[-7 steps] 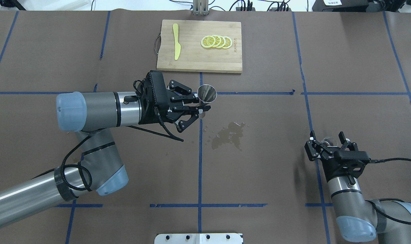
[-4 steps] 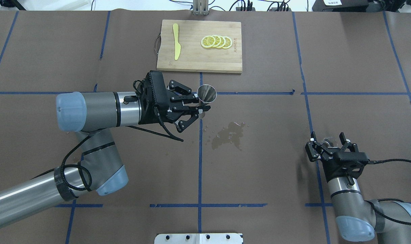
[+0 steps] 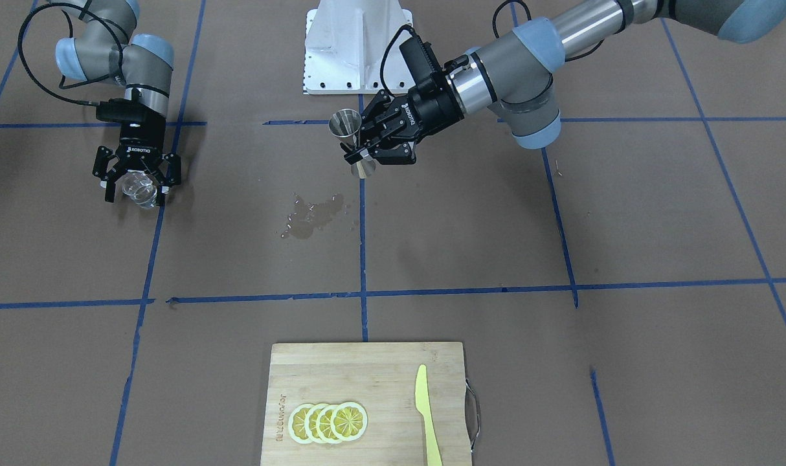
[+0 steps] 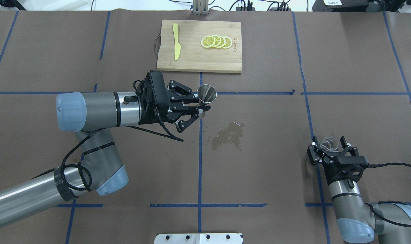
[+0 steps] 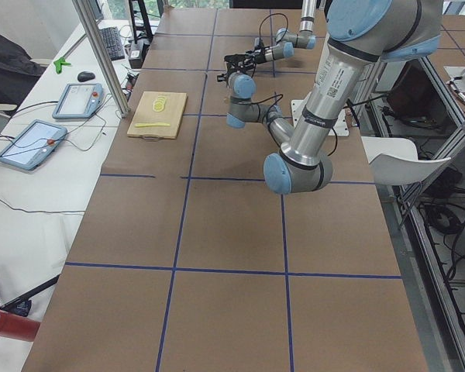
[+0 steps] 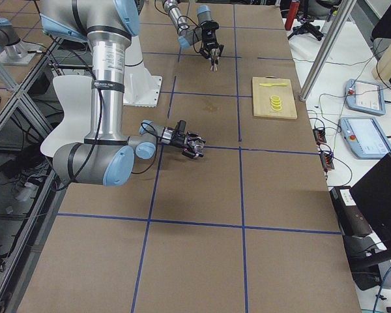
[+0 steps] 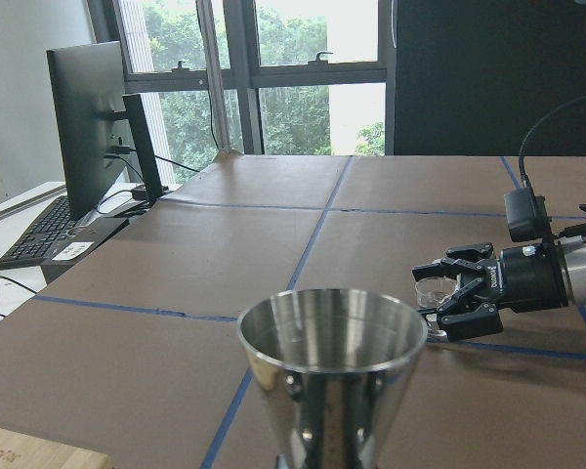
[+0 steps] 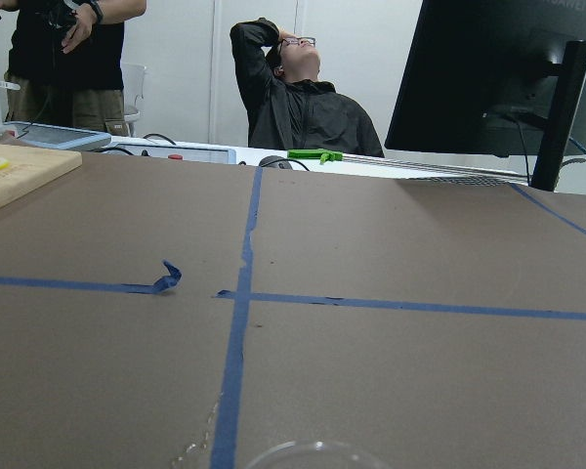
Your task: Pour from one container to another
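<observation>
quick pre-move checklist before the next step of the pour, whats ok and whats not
1. Jigger gripped by left gripper, mouth up: ok.
2. Glass cup sits between the open fingers of right gripper; a secure hold: not ok.
3. Cup close to the jigger for pouring: not ok, they are far apart across the table.
4. Liquid in the cup: cannot tell.
5. Table dry: not ok, wet spill lies near the centre line.
6. Cutting board out of the path between the arms: ok.

"ROBOTIQ" is printed on the right gripper [image 3: 138,192]; the cutting board [image 3: 380,362] carries an engraved mark, too small to read.
</observation>
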Robot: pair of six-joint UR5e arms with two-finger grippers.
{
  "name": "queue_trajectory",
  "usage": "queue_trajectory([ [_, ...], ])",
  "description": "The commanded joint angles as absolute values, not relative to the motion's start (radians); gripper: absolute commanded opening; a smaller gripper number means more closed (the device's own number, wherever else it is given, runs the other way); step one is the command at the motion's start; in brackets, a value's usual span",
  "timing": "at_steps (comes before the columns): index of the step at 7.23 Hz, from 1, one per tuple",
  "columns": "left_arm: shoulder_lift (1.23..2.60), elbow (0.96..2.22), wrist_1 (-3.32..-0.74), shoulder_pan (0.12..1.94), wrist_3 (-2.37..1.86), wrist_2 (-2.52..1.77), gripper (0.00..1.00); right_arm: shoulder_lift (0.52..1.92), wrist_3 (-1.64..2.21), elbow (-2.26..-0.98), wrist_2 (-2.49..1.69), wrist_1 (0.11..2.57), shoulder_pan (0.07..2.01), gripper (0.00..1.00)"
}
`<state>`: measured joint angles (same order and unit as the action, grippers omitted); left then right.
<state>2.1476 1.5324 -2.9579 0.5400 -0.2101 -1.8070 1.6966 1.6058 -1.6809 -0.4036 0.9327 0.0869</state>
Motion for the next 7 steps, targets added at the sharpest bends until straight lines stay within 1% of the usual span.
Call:
queue_trajectory([
  [1,2.148,1.532,-2.959,0.540,-0.210,-1.807,0.00,1.697,1.608,-1.681,-0.403,0.933,0.083,0.93],
  [7,2.148,1.532,-2.959,0.540,-0.210,-1.807,0.00,1.698,1.609,-1.681,-0.391,0.931,0.068,0.92],
])
